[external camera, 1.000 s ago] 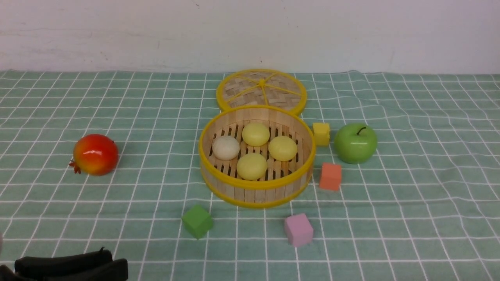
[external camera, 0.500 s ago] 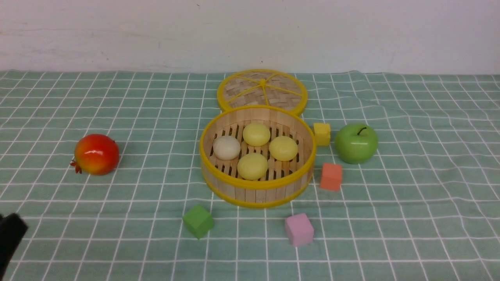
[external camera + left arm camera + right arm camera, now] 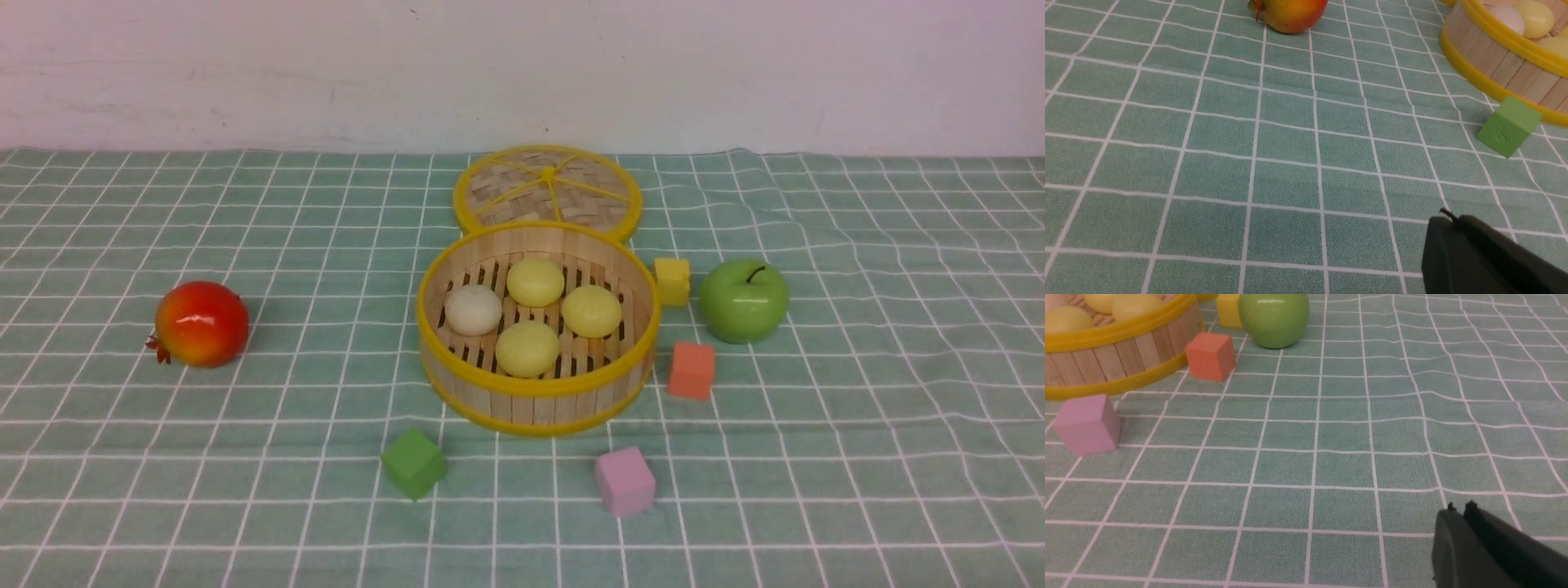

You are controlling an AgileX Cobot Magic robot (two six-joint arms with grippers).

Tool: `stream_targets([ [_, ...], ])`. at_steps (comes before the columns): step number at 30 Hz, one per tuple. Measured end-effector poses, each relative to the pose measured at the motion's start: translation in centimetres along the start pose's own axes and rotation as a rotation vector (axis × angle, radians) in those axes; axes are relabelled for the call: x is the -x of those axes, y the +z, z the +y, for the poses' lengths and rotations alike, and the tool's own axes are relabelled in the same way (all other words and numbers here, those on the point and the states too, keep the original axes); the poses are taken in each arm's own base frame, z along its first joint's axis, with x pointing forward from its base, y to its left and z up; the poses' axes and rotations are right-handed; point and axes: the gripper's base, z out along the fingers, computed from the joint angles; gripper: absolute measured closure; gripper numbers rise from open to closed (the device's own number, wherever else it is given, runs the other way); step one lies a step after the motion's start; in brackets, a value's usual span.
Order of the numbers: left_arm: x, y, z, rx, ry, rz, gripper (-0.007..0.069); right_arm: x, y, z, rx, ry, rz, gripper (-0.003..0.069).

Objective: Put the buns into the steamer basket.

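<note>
The steamer basket (image 3: 535,390) stands in the middle of the checked cloth. Inside it lie three pale yellow buns (image 3: 535,282) (image 3: 591,310) (image 3: 527,349) and one off-white bun (image 3: 473,309). Neither gripper shows in the front view. In the left wrist view my left gripper (image 3: 1447,218) is shut and empty above bare cloth, well short of the basket (image 3: 1494,65). My right gripper (image 3: 1459,508) is also shut with nothing in it, over bare cloth and far from the basket (image 3: 1118,351).
A woven lid (image 3: 547,189) lies behind the basket. A red fruit (image 3: 201,323) sits to the left and a green apple (image 3: 744,300) to the right. Around the basket stand a green cube (image 3: 414,463), pink cube (image 3: 624,480), orange cube (image 3: 691,369) and yellow cube (image 3: 672,280).
The left gripper has slid out of the front view at the bottom left corner. The buns, basket and other objects have not moved.
</note>
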Motion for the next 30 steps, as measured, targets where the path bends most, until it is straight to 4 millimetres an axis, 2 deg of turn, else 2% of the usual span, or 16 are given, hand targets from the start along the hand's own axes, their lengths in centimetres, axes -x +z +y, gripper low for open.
stream_targets([
  [30,0.04,0.0,-0.01,-0.001,-0.002,-0.004,0.0638,0.0,0.0,0.0,0.0,0.0,0.0,0.0582],
])
